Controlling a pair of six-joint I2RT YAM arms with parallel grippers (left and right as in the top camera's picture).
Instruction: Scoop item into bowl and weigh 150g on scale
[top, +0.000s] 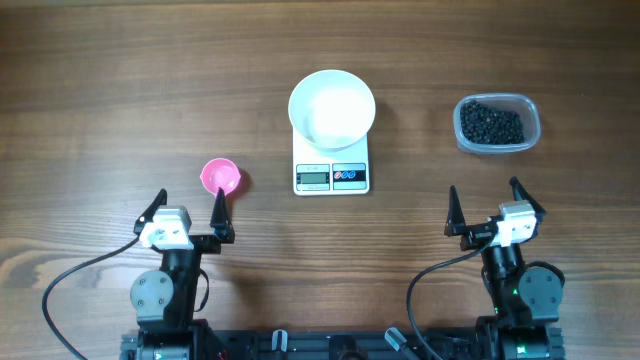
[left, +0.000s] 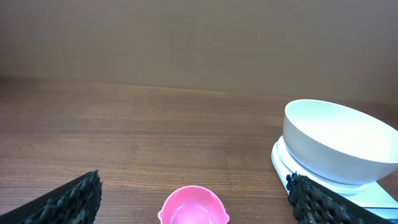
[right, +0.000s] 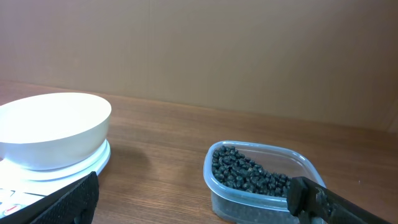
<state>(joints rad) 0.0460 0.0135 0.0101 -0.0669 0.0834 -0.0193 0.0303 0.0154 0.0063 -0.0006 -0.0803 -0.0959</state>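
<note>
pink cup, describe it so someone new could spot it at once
Find the white scale in the middle of the wooden table, white bowl on it. Left of it, just ahead of the left gripper, stands the pink cup. It is the only pink thing, small and empty, unlike the clear tub of black beads.

bowl (top: 332, 108): on the scale (top: 331, 172), mid-table
beads (top: 491, 123): in the tub (top: 533, 126), right of the bowl, well apart
cup (top: 220, 177): left of the scale, near side
</note>
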